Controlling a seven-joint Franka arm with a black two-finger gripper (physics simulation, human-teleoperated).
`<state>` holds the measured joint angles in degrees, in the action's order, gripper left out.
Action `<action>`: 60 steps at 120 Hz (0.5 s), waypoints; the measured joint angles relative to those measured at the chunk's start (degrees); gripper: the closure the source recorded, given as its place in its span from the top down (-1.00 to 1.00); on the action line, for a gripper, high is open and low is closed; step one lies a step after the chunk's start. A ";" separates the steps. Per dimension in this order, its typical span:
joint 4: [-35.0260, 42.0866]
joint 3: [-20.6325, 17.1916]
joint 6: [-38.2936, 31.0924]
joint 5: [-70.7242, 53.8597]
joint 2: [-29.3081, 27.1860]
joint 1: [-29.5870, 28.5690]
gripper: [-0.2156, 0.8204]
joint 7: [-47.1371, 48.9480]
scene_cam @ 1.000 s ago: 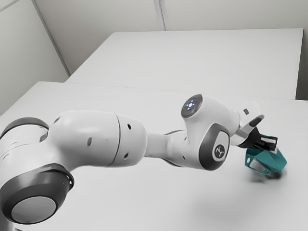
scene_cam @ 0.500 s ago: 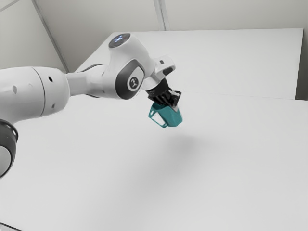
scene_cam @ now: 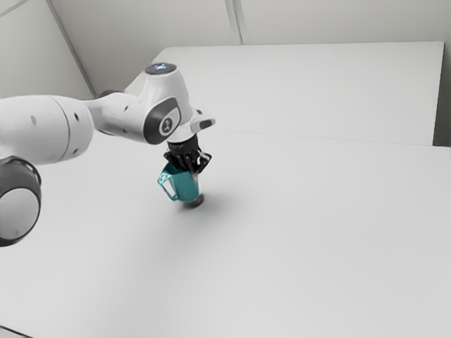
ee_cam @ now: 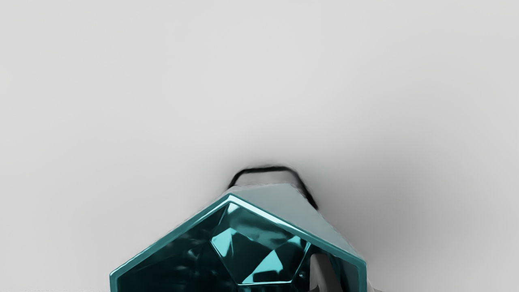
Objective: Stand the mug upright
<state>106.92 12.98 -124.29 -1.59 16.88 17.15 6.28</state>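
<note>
The teal faceted mug is held low over the table in the exterior view, close to upright with a slight lean, its handle toward the exterior view's left. My gripper points down at its top and is shut on the mug's wall. From the wrist view I look into the open mouth of the mug. One finger of the gripper is inside the mug; the other is mostly hidden outside the wall. Whether the base touches the table cannot be told.
The white table extends around the mug, with a dark shadow close under its base. Another white tabletop lies behind, near pale walls. A dark thin edge shows at the exterior view's lower left corner.
My arm has carried the mug far toward the exterior view's left, back toward the arm's base. The hand has swung to point down, and the mug has turned from strongly tilted to nearly upright.
</note>
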 joint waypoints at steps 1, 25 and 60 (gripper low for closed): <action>0.01 0.02 0.06 -0.02 0.06 0.01 -0.93 0.04; 0.07 0.11 1.23 -0.23 0.80 0.07 -0.93 0.72; 0.07 0.07 3.08 0.15 0.86 0.08 -0.42 0.90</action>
<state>106.99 13.05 -121.20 -1.44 17.75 17.23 7.18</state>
